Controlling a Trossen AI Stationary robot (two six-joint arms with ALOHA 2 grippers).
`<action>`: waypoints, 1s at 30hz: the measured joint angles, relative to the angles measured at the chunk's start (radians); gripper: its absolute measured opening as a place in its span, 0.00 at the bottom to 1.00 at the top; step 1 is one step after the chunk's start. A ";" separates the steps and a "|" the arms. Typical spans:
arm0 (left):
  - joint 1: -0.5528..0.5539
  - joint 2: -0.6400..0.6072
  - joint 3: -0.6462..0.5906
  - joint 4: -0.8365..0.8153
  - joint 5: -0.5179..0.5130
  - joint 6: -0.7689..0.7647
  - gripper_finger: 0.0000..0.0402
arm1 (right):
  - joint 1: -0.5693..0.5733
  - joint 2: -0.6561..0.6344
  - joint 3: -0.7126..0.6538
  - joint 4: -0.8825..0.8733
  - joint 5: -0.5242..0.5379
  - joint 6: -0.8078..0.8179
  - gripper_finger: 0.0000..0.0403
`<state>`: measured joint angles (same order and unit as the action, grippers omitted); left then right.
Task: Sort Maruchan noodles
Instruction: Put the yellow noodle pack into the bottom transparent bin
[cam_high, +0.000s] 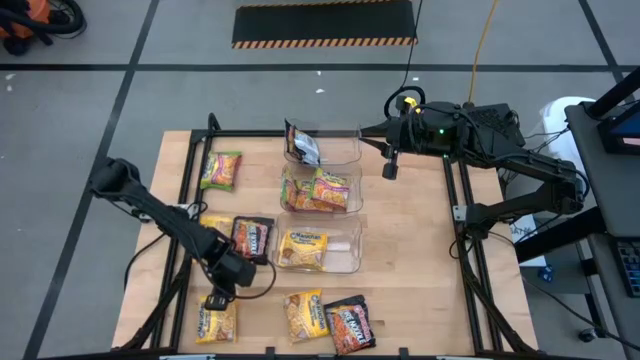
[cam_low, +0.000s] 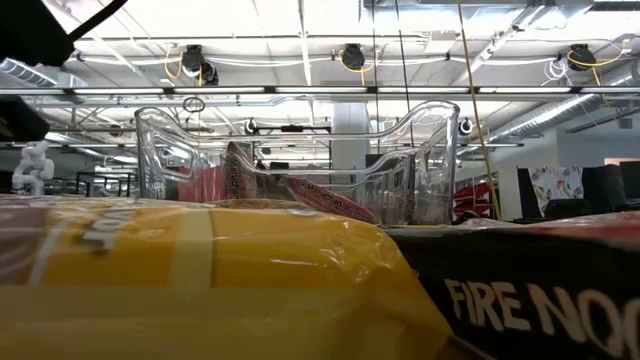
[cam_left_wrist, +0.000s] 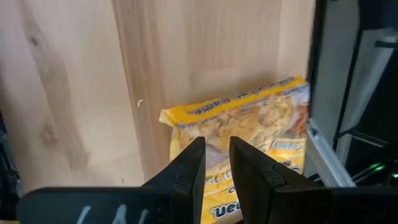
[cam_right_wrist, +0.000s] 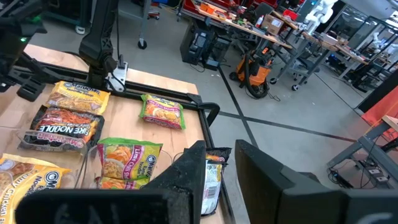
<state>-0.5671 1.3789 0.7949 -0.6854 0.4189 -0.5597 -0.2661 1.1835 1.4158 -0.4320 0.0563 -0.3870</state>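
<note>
Yellow packet (cam_low: 200, 280) blocks low view, label unreadable

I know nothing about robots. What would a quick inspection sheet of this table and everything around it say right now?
Surface: wooden table inside a black frame.
Job's things: noodle packets scattered loose; others sit in three clear bins.
Clutter: nothing seen.
Grippers: left gripper low over a yellow packet at the near left corner, slightly open, holding nothing; right gripper open, beside the far bin, empty.
Cables: yellow cable hanging from above.
Surroundings: grey floor, striped mat, workbenches behind.
</note>
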 joint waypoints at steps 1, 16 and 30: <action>-0.004 0.005 0.000 -0.003 -0.001 0.000 0.20 | 0.000 0.000 0.000 0.000 0.000 0.000 0.20; -0.020 0.095 0.000 -0.030 -0.027 -0.017 0.20 | 0.000 0.000 0.000 0.000 0.000 -0.023 0.20; -0.023 0.108 -0.121 0.093 0.058 -0.128 0.20 | 0.000 0.000 0.000 0.000 0.000 -0.026 0.20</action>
<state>-0.5900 1.4868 0.6736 -0.5920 0.4765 -0.6880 -0.2661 1.1835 1.4158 -0.4324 0.0563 -0.4128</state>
